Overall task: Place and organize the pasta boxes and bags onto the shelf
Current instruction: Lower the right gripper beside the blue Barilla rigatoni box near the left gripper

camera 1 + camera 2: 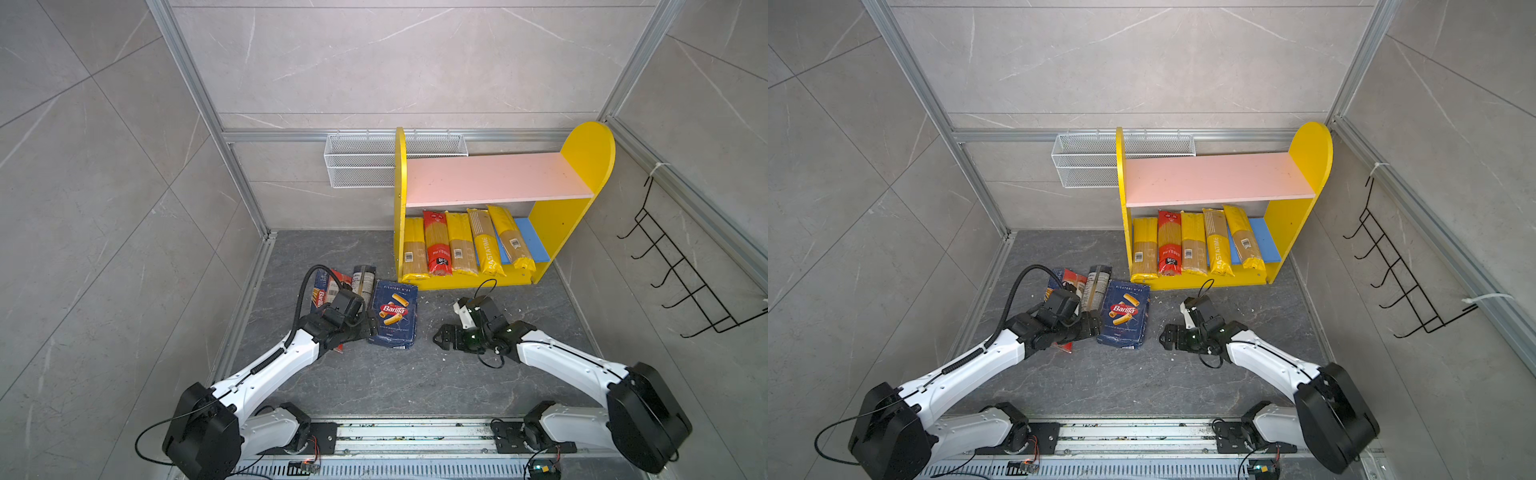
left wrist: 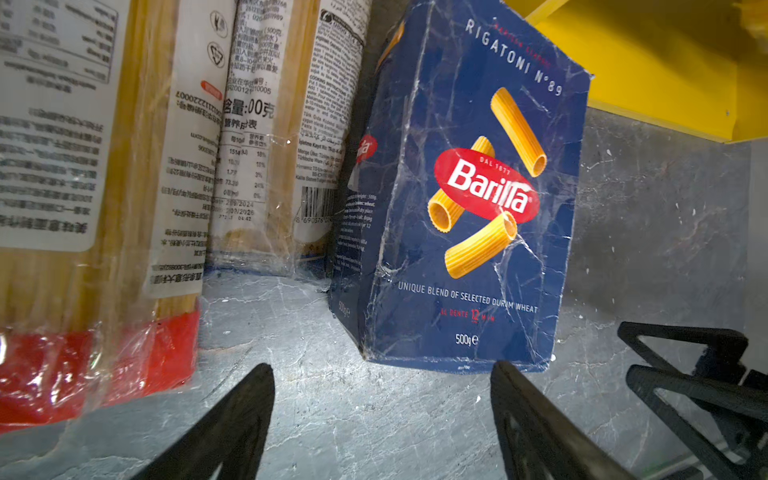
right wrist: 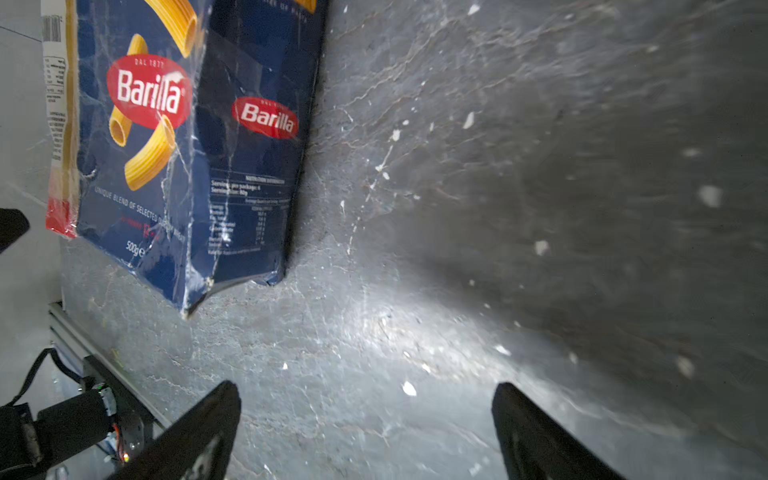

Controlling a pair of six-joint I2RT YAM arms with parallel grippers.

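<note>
- Left gripper (image 2: 381, 370) is spread, empty; rigatoni box (image 2: 469, 199) is lined up just ahead of its tips, likely for grabbing.
- Right gripper (image 3: 368, 388) is parked clear, spread and empty.

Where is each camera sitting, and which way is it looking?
Top views: high above the robot, looking down and forward at the shelf, the floor and both arms, with left gripper and right gripper.
Left wrist: on the left arm, low, facing the rigatoni box and a red-and-clear bag; its own open fingers show, plus the right gripper.
Right wrist: on the right arm, low, facing the floor and that box's side; its open fingers show.
Shared: both wrist views see the rigatoni box.
</note>
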